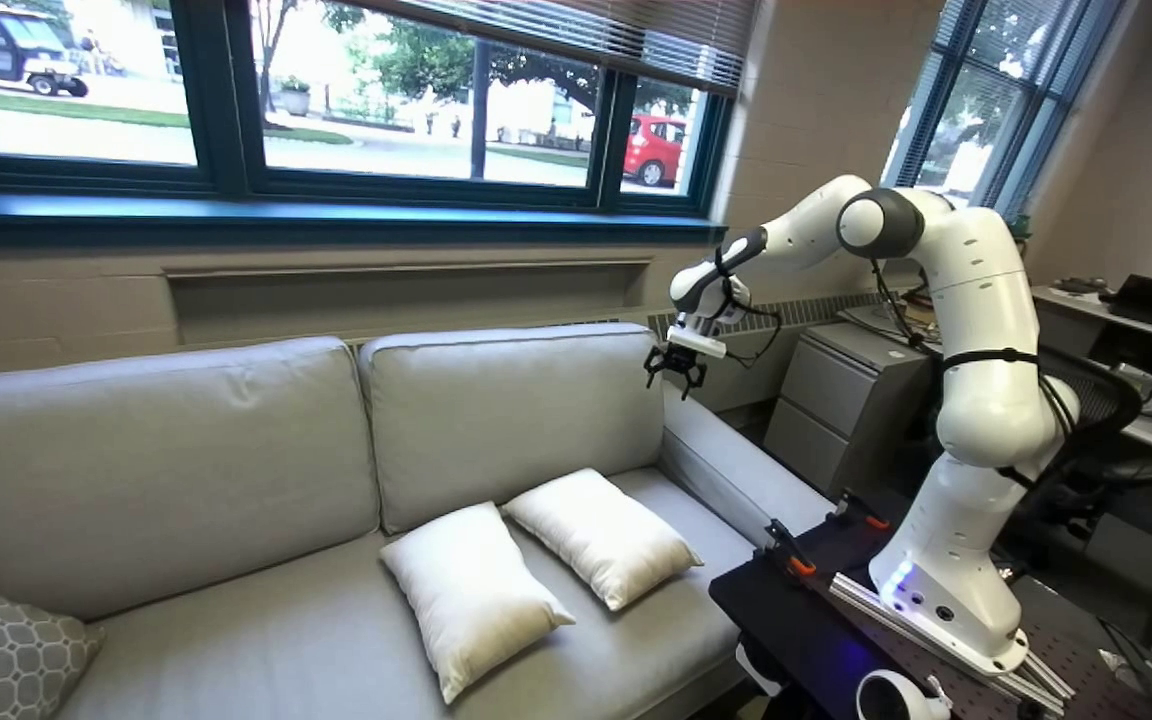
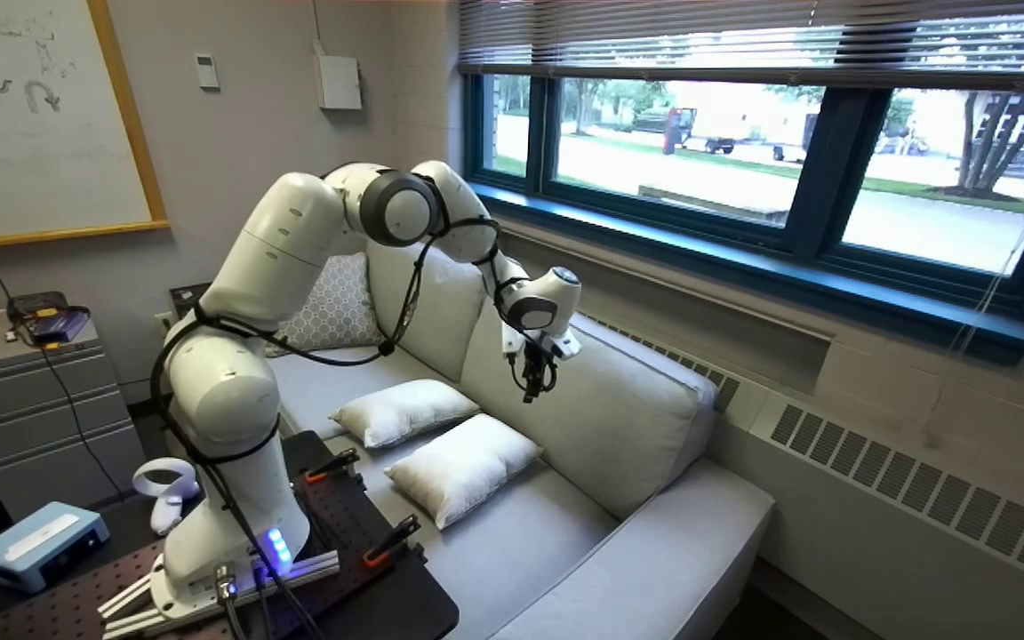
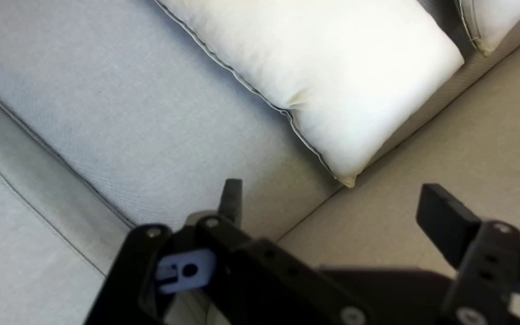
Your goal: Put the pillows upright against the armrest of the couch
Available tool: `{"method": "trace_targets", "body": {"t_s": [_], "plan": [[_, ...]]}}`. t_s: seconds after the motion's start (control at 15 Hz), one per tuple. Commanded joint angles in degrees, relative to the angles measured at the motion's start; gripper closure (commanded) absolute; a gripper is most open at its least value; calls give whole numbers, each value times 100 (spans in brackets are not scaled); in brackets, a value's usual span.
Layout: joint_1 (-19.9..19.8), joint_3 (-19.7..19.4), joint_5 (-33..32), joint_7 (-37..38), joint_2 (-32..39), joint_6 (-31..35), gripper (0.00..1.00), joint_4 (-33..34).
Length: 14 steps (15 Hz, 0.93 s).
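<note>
Two cream-white pillows lie flat, side by side, on the couch (image 1: 236, 630). The pillow nearer the armrest (image 1: 601, 537) also shows in an exterior view (image 2: 466, 468) and the wrist view, where this pillow (image 3: 332, 67) points a corner at the back cushion. Farther from the armrest lies the other pillow (image 1: 476, 595); only a corner of that pillow (image 3: 499, 20) enters the wrist view. A gap of bare seat separates the pillows from the armrest (image 1: 751, 465). My gripper (image 1: 668, 390) hangs high by the back cushion's armrest end, its fingers (image 3: 445, 221) spread wide, nothing between them. The gripper is open.
A grey patterned pillow (image 1: 6, 645) rests at the couch's far end. The robot's dark table (image 2: 388, 596) with clamps (image 2: 392, 538) stands against the couch front. Behind the couch are the wall heater (image 2: 885, 462) and the window sill (image 1: 336, 220).
</note>
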Motion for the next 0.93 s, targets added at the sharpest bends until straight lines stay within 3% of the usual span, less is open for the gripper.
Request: {"method": "trace_targets", "body": {"t_s": [0.0,0.2,0.6,0.87], "plan": [[-17,14,-15,10,2,-8,0,9],[-169,1,-72,-296,27,-111,0,131],[-892,269,18,-1647,1272,-1228,0,1979],[-1185,432,83,-2026,2258,-1863,0,3124]]}}
